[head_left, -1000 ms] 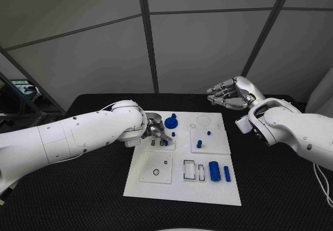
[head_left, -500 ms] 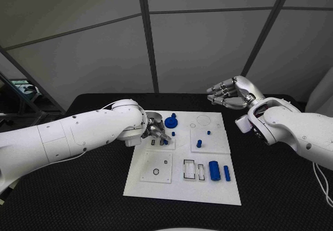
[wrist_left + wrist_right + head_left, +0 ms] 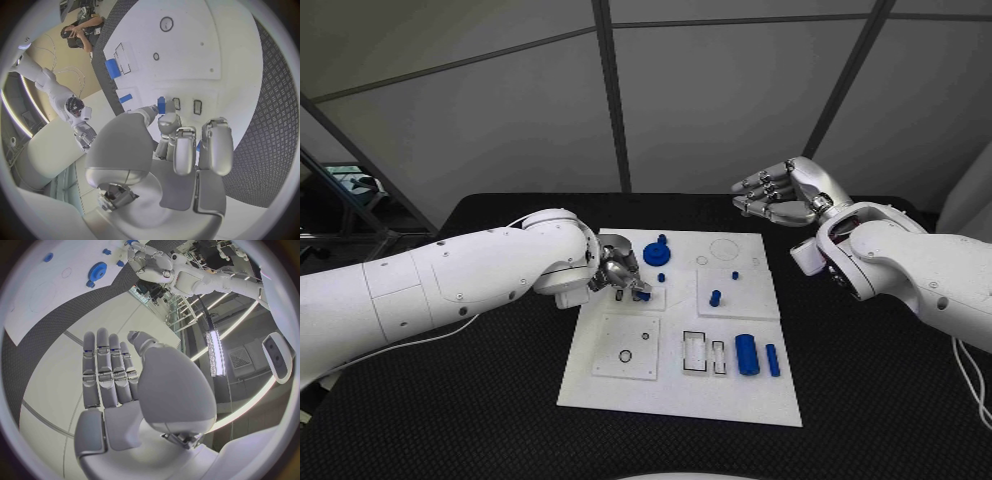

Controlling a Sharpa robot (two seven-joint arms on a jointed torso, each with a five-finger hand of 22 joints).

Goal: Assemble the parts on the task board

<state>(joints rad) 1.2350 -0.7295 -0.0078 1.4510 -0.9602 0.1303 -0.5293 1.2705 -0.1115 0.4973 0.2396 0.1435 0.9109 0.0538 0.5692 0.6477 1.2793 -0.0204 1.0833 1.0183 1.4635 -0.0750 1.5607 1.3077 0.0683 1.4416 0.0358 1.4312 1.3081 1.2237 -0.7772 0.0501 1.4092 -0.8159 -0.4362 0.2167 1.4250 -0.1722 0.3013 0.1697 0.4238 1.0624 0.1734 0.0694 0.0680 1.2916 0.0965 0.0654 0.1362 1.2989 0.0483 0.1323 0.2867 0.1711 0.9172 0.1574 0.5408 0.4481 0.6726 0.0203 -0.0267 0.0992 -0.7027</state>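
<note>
The left robot hand (image 3: pixel 620 275) pinches a small blue part (image 3: pixel 161 105) over the task board (image 3: pixel 678 400), at 10 o'clock. The right robot hand (image 3: pixel 783 195) hangs empty with fingers apart beyond the board's far edge, at 1 o'clock.

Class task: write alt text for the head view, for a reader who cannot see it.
The robot's left hand pinches a small blue part over the white task board, beside a blue gear. Its right hand is raised beyond the board, holding nothing. More blue parts lie near the board's front.
</note>
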